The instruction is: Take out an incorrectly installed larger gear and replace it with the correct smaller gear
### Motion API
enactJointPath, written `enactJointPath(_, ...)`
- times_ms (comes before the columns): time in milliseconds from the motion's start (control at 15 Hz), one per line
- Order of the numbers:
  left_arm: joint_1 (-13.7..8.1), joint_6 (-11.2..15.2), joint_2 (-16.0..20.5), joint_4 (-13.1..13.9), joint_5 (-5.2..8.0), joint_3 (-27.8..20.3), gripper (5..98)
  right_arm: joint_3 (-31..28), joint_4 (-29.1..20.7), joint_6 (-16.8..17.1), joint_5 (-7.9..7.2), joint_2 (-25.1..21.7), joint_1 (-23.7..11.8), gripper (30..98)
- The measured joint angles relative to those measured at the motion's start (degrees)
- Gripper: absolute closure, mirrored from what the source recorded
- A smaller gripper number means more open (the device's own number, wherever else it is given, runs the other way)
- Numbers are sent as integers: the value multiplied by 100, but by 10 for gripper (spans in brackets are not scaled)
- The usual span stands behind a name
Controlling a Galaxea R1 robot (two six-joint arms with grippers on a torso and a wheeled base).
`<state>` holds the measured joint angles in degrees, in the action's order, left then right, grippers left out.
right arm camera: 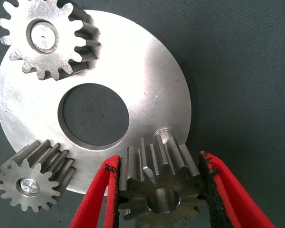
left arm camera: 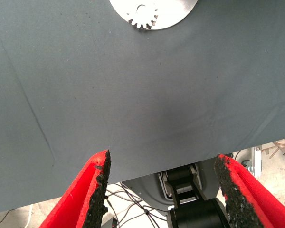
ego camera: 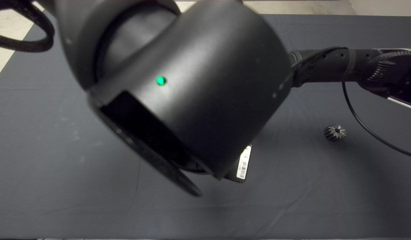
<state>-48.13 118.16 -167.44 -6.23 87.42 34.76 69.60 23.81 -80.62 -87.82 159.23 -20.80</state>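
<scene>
Item: right hand (right arm camera: pixel 157 162), red fingers closed on the smaller gear (right arm camera: pixel 159 194), pads against opposite toothed flanks, bore facing the wrist. Just beyond the gear's far end: a short steel peg (right arm camera: pixel 164 135) at the rim of the round silver plate (right arm camera: pixel 152 80), roughly in line with the bore. Whether the gear has started onto the peg cannot be told. Judged requirement: keep the bore axis on the peg and push along it. Farther across the plate: two bright silver gears (right arm camera: pixel 33 180) (right arm camera: pixel 47 40) on their own pegs. Left hand (left arm camera: pixel 161 159): fingers spread, empty, over bare table (ego camera: pixel 58 150), well short of the plate. Larger gear (ego camera: pixel 334 132): off the plate, lying alone on the table below the right arm.
</scene>
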Motion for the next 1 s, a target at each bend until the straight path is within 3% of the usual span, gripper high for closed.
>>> enactJointPath(1000, 0, 0, 2, 0, 1, 0, 491, 0, 85, 22, -2, -94, 3, 937)
